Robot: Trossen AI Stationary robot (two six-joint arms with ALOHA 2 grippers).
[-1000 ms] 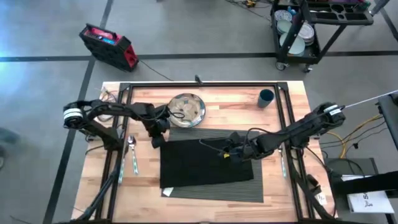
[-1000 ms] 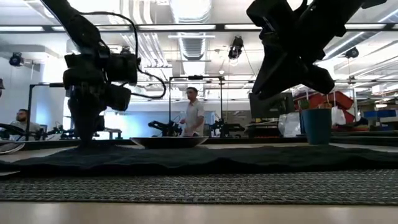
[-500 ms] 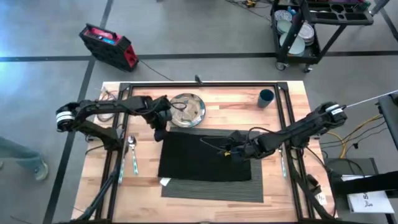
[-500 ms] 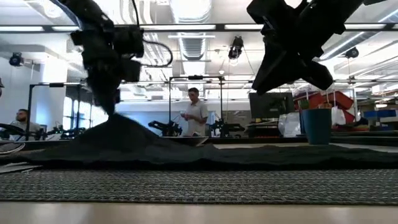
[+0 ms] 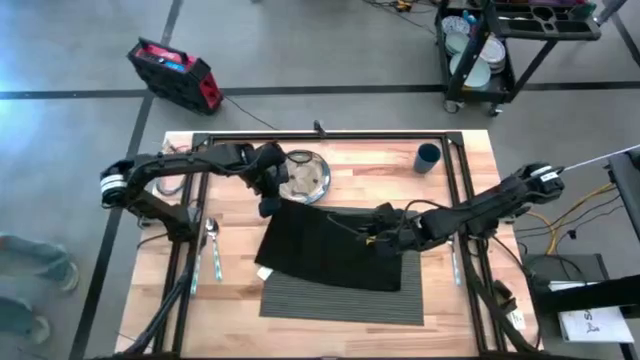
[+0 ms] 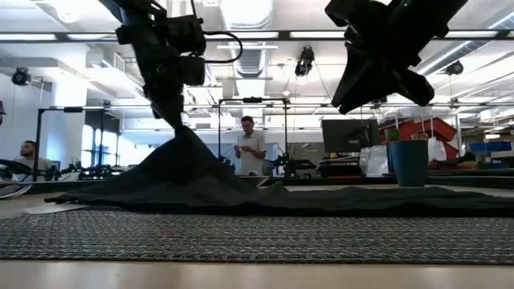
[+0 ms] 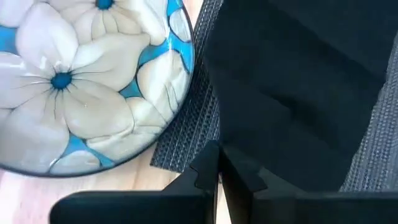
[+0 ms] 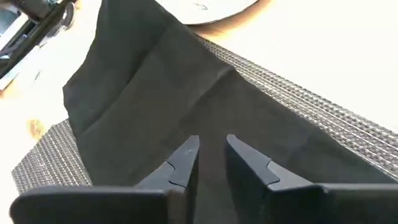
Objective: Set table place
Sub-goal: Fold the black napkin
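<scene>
A black cloth napkin (image 5: pixel 330 250) lies across the ribbed grey placemat (image 5: pixel 340 298) on the wooden table (image 5: pixel 235 320). Its far left corner is pulled up into a peak (image 6: pixel 181 136), and the rest lies on the mat. My left gripper (image 5: pixel 268 207) is shut on that corner, beside the flowered plate (image 5: pixel 303 175). My right gripper (image 5: pixel 378 240) hovers over the napkin's right part with its fingers (image 8: pixel 186 155) a little apart and nothing between them. In the low view it hangs clear above the cloth. My left gripper pinches the napkin's far left corner (image 7: pixel 239 165) between its two shut fingers, coming from above. The corner is lifted off the mat, and the cloth slopes down from it like a tent, drawn fairly taut. The napkin's right and near parts stay on the placemat.
The plate stands just beyond the placemat's far left corner (image 7: pixel 183 140). A dark blue cup (image 5: pixel 428 157) stands at the far right. A spoon (image 5: pixel 212 235) and another utensil (image 5: pixel 196 268) lie left of the mat, and a knife (image 5: pixel 455 262) lies to its right. Black frame tubes run along the table's sides.
My left gripper has risen and gone toward the far edge and a little right, keeping hold of the napkin's corner. The corner has lifted clear into a peak. The napkin's left edge has slid toward the far edge, baring more of the placemat's near left part. Its right part stayed put.
</scene>
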